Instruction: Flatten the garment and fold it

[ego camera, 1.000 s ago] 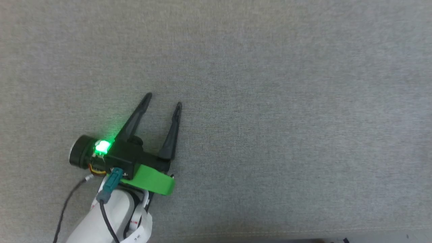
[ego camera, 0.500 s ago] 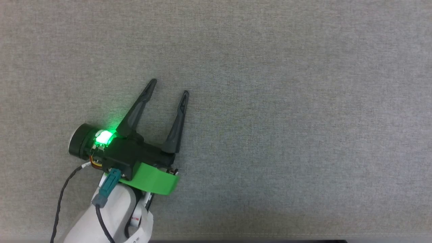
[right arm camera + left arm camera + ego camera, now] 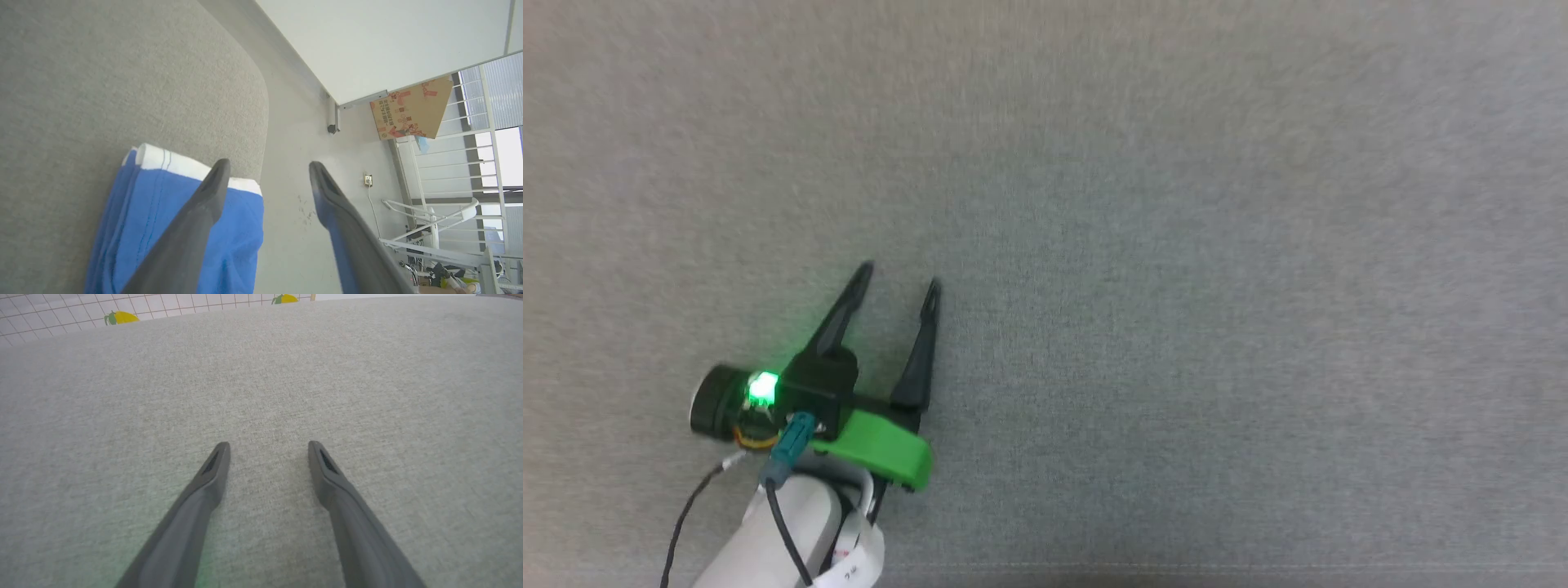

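L gripper (image 3: pixel 898 278) at 8 o'clock in head view, fingers apart above grey surface (image 3: pixel 1176 245). R gripper (image 3: pixel 268 164) fingers apart, garment (image 3: pixel 143 204) behind its 9 o'clock finger.

The left gripper (image 3: pixel 898 276) hangs over the lower left of the surface (image 3: pixel 1176 245) in the head view. The garment (image 3: pixel 239 228) lies at its edge, under the right gripper (image 3: pixel 269 162), with floor (image 3: pixel 294 134) beyond.

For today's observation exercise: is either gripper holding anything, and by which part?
Nothing is held. The left gripper and right gripper both have jaws apart; the shorts lie loose on the surface.
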